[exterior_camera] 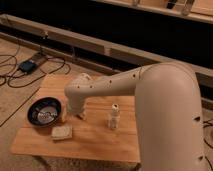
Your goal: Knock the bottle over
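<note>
The bottle (114,118) is small and clear-whitish with a white cap. It stands upright on the wooden table (95,142), right of centre. My gripper (76,113) hangs down from the bent white arm (150,95) and sits low over the table, between the black bowl (44,110) and the bottle. It is about a bottle's length to the left of the bottle and is not touching it.
A pale flat sponge-like block (61,132) lies on the table in front of the bowl. Cables and a dark box (27,65) lie on the floor at the back left. A dark wall base runs behind the table.
</note>
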Available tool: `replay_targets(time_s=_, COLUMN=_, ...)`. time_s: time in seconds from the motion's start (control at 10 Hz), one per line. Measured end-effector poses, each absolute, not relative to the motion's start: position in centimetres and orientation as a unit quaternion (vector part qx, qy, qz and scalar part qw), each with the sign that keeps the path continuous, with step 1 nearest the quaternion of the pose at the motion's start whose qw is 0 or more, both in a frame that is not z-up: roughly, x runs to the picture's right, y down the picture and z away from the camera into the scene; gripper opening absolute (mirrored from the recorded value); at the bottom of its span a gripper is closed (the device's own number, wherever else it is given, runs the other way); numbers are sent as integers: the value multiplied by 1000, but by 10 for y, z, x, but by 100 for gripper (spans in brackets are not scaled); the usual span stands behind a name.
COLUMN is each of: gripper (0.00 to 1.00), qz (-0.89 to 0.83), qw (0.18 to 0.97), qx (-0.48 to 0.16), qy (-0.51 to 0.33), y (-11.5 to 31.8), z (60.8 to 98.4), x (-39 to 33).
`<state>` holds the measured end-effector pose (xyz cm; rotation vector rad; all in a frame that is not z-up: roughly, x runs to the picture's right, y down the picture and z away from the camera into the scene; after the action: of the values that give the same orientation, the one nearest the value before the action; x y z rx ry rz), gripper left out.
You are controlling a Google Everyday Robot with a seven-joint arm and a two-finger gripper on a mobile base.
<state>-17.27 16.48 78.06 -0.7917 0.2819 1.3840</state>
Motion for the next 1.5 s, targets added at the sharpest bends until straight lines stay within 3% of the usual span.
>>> replay_targets(time_s=0.6, gripper=69, qz=618, qw=691, qx=-355, qy=125, y=161, z=779, x=-173)
replay_targets(time_s=0.9, gripper=69, qz=609, qw=708, qx=-341, qy=109, y=124, z=770, x=-169)
replay_targets(time_s=1.5, gripper=69, qz=597, qw=757, qx=-237, qy=124, y=48, z=778, x=-104)
